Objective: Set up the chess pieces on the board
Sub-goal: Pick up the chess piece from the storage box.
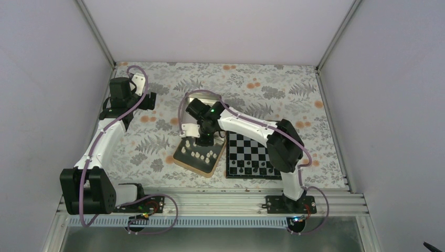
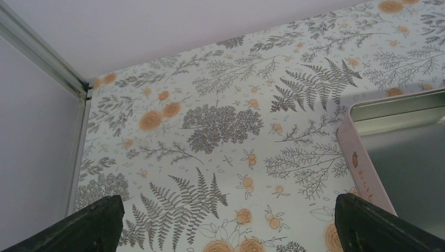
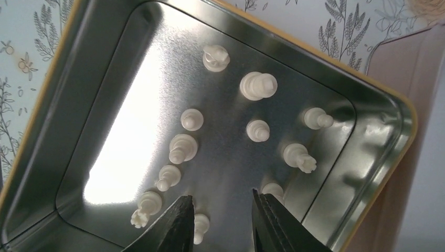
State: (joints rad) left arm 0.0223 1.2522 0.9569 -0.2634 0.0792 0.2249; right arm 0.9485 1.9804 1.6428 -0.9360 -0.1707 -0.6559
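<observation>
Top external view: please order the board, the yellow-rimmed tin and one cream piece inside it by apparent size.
1. Board and tin: alike, right arm partly covers both, unranked.
2. Cream piece, smallest.

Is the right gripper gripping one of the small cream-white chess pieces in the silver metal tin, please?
No, the right gripper hangs open above the tin, nothing between its fingers.

cover: floral table cover (image 1: 262,89), grey ferns and orange flowers | tin A: shallow square metal tin with yellow-orange rim (image 1: 197,169), lies on the cover near the front, a little turned | tin B: metal tin with pink rim (image 2: 362,163), just behind tin A, partly hidden | walls: plain white walls (image 1: 210,26) | front: aluminium rail (image 1: 220,199)
</observation>
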